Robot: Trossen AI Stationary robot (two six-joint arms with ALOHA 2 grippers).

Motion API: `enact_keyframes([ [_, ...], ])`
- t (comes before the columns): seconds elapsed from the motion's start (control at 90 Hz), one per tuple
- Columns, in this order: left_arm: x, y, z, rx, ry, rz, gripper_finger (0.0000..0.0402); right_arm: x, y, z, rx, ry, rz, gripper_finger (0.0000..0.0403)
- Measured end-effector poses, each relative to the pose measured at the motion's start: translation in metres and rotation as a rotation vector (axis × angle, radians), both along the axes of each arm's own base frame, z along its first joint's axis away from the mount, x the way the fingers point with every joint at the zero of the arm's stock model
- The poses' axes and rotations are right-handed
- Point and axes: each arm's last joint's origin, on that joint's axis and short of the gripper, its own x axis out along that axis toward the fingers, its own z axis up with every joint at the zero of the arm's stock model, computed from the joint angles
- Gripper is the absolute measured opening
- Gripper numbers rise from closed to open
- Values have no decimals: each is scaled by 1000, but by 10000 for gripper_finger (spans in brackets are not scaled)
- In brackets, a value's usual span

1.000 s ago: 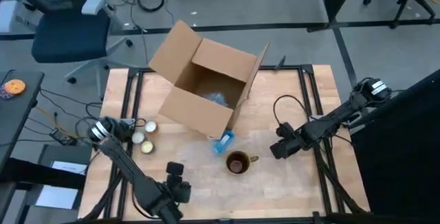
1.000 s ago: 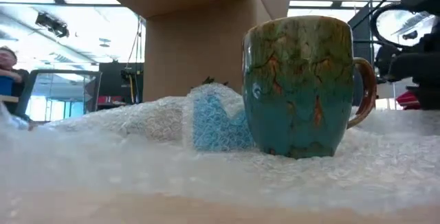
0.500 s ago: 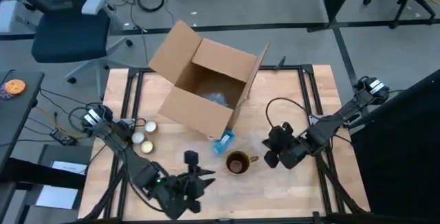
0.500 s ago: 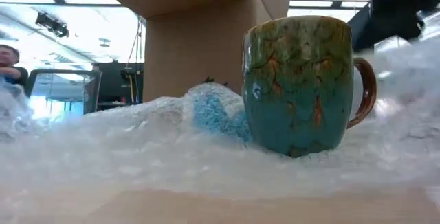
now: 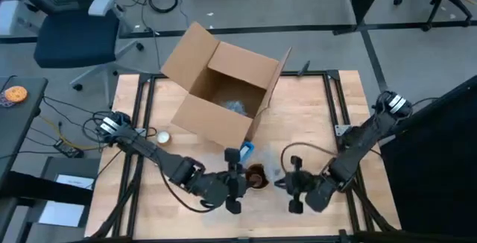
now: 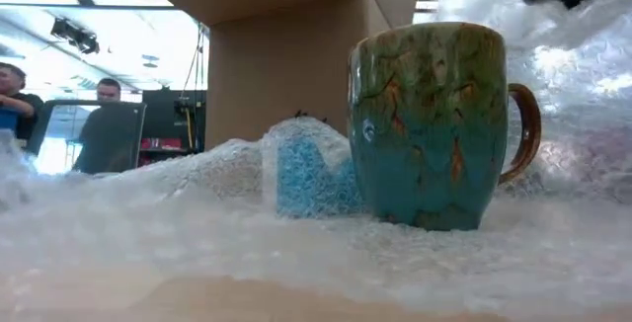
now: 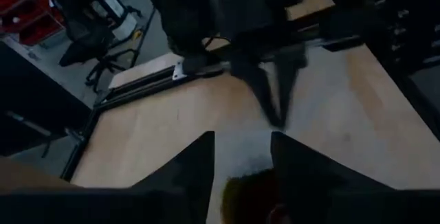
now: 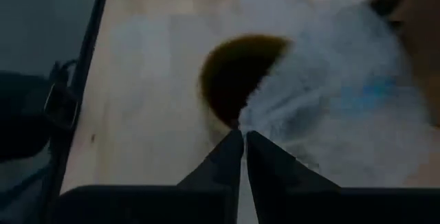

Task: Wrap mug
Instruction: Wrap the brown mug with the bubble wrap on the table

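A teal-and-brown glazed mug [image 6: 434, 124] stands upright on a sheet of bubble wrap [image 6: 296, 253], handle toward the table's right. In the high view the mug [image 5: 256, 176] sits near the front edge between both grippers. My left gripper [image 5: 237, 180] is just left of it and open, and its wrist view shows the mug [image 7: 251, 193] beyond the gap. My right gripper [image 8: 242, 157], to the mug's right, is shut on the bubble wrap. A blue piece [image 6: 311, 179] under wrap lies behind the mug. My right gripper pinches an edge of the bubble wrap [image 8: 265, 110] between its two shut fingertips, right beside the mug's rim. The wrap's right part [image 6: 578, 85] is raised above the table next to the handle, while the rest still lies flat under the mug.
An open cardboard box [image 5: 223, 94] stands upright on the table's far middle, directly behind the mug. A small round candle [image 5: 162, 136] sits at the left. Two people show in the room behind the table [image 6: 59, 115].
My left gripper has swung from the near left toward the right, up to the mug. My right gripper has come toward the near edge and the mug, and the wrap's right part has risen from flat to standing above the handle. The mug has stayed put.
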Motion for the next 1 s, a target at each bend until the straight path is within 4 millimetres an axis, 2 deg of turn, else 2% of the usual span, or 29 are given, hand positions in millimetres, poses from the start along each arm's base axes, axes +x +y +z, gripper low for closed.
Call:
enact_keyframes([
  [0.144,20,9,-17,-16,25,-19,157,6,8,-15,-101,-7,13,0],
  [0.333,44,28,-40,3,65,-13,183,11,11,-15,-130,-43,35,0],
  [0.422,48,37,-40,-18,71,-27,189,12,12,-11,-138,-52,43,0],
  [0.644,59,53,-46,-151,128,-216,192,16,15,-1,-192,-69,78,0],
  [0.856,63,56,-56,-182,169,-269,188,21,14,5,-216,-76,86,2],
  [1.0,61,54,-54,-190,184,-313,163,21,14,6,-213,-79,89,11],
])
